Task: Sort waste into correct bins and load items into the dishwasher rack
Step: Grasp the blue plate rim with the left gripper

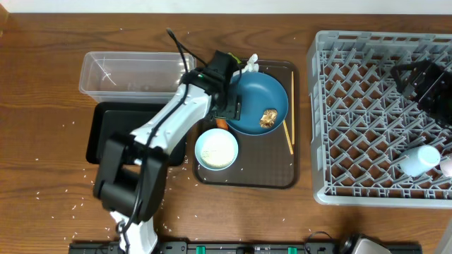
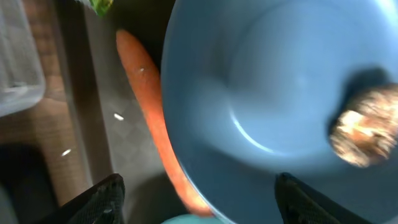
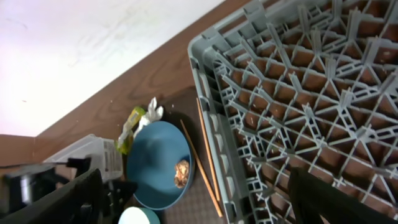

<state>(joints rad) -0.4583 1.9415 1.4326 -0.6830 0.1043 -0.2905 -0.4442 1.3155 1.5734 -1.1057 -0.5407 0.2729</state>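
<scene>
The dark-blue dish [image 1: 258, 102] sits on the brown serving tray and holds the brown food lump [image 1: 268, 118]. My left gripper [image 1: 227, 107] is open at the dish's left rim. In the left wrist view its jaws [image 2: 199, 202] straddle the orange carrot [image 2: 149, 106] and the rim of the dish [image 2: 280, 93]. The white bowl [image 1: 216, 149] stands in front. The wrapper [image 3: 129, 130] and the tissue [image 3: 152, 107] lie behind the dish. My right gripper [image 1: 424, 81] is open and empty over the grey rack [image 1: 381, 120], where two small cups [image 1: 417, 159] lie at the front right.
The clear tub [image 1: 134, 74] stands at the back left with the black tray [image 1: 113, 130] in front of it. Chopsticks [image 1: 288, 134] lie on the brown serving tray [image 1: 247, 176] to the right of the dish. Rice grains [image 1: 78, 204] are scattered on the table.
</scene>
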